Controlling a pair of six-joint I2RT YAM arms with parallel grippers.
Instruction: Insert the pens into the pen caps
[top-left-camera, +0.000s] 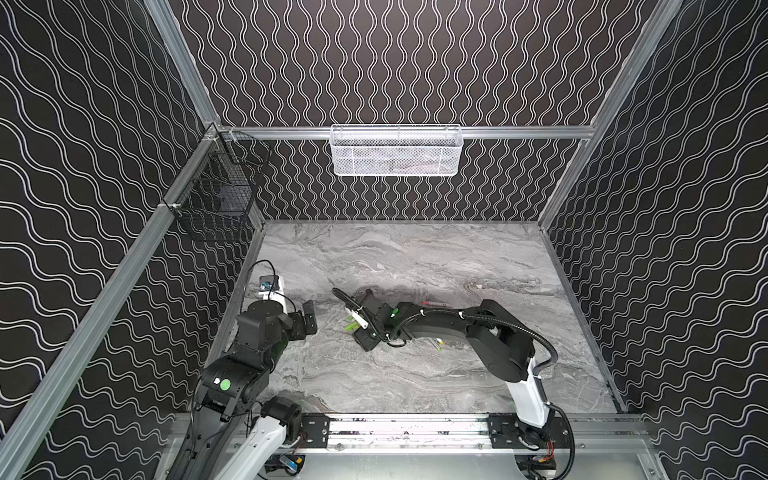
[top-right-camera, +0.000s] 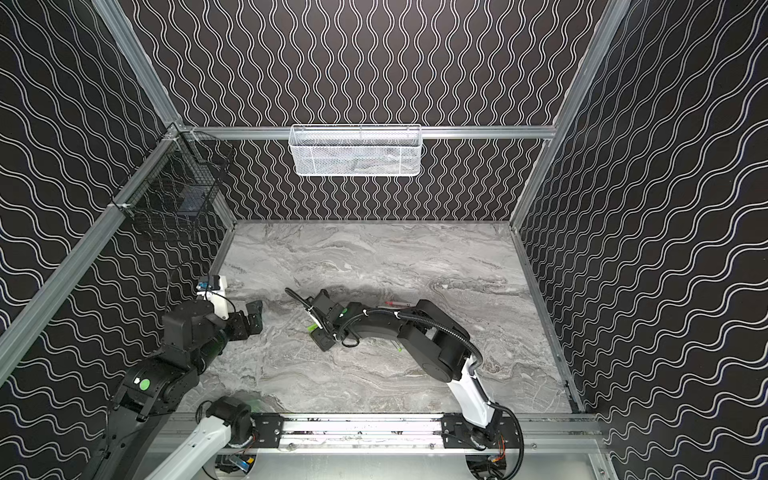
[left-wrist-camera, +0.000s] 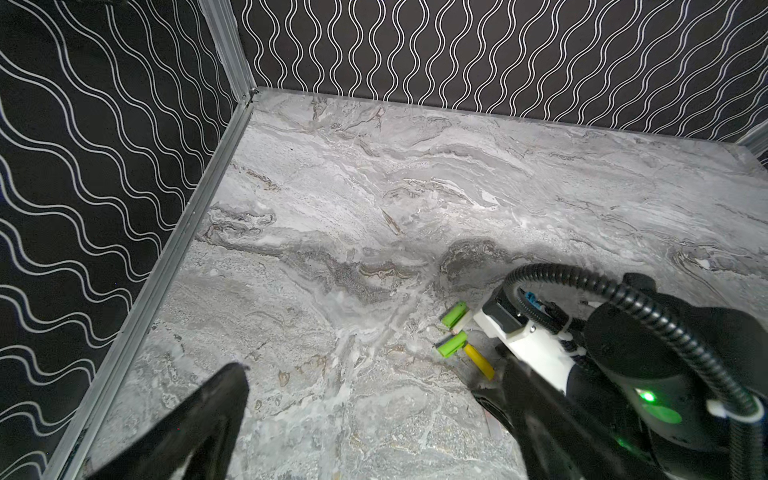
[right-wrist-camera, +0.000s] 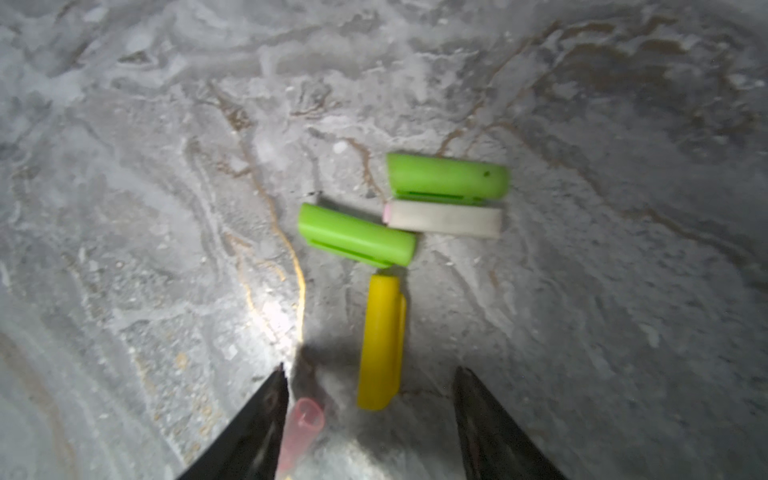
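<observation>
Straddling the yellow pen cap (right-wrist-camera: 380, 345) on the worktop (right-wrist-camera: 124, 208) with right fingers (right-wrist-camera: 272, 409) part-open — gripping nothing; holding left fingers (left-wrist-camera: 208, 424) wide apart, empty.

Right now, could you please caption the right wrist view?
Open right gripper framing a yellow pen cap, two lime green pen caps beyond.

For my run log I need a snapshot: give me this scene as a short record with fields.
table: grey marble
yellow cap: flat, ungripped
green caps: two, flat
pale cap: touching one green cap
pink tube: beside one right jaw; kind unclear
left gripper: open, empty, apart from caps
right gripper: open, low, straddling yellow cap's end
pens: partly hidden by right arm
</observation>
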